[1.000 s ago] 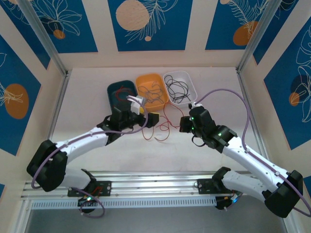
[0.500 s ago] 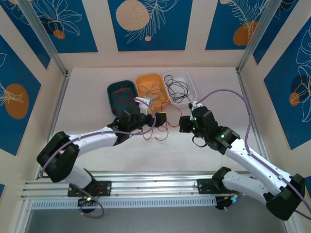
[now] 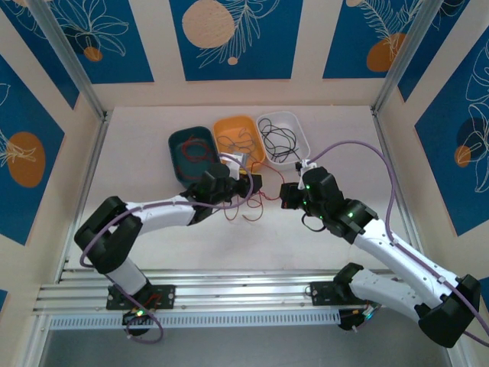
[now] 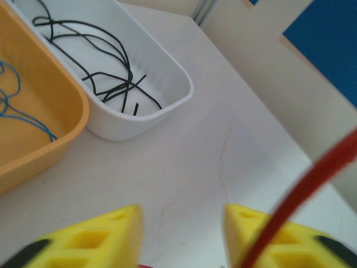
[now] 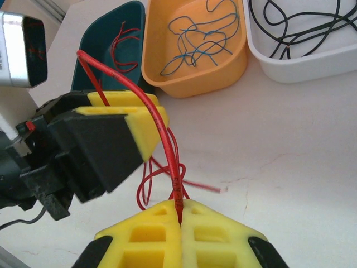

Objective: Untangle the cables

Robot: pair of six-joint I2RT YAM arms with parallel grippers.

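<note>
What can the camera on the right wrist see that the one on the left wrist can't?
Right wrist view: the teal bin holding red wires, and the right gripper shut on a long red wire. Left wrist view: a blue wall panel. Both: the orange bin with blue wires, the white bin with black wires, the left gripper and the long red wire.

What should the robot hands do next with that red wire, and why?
Probably close the left gripper on the red wire. The right gripper pinches it tight, the wire runs past the left fingertips, and those jaws show a gap, so only one hand holds it.
</note>
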